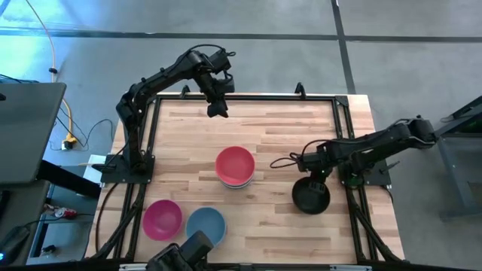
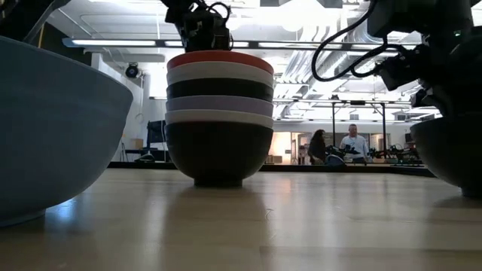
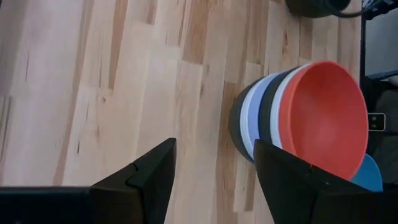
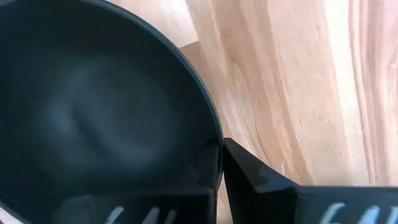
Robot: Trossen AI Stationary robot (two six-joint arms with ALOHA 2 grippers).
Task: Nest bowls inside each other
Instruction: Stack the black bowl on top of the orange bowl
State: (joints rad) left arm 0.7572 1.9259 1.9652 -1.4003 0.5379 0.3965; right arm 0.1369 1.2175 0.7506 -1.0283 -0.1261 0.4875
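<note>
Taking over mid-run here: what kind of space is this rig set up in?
Most likely a robotics lab or open workshop hall. A butcher-block table stands on bare concrete floor, exposed ducts and strip lights run overhead, and two people stand at another framed workstation far behind.

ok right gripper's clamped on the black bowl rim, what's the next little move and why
Probably lift the black bowl straight up off the table. The right gripper is shut on its rim, yet the bowl sits apart from the red-topped stack, so it needs height before it can travel over the stack. The left gripper hangs open at the far edge.
</note>
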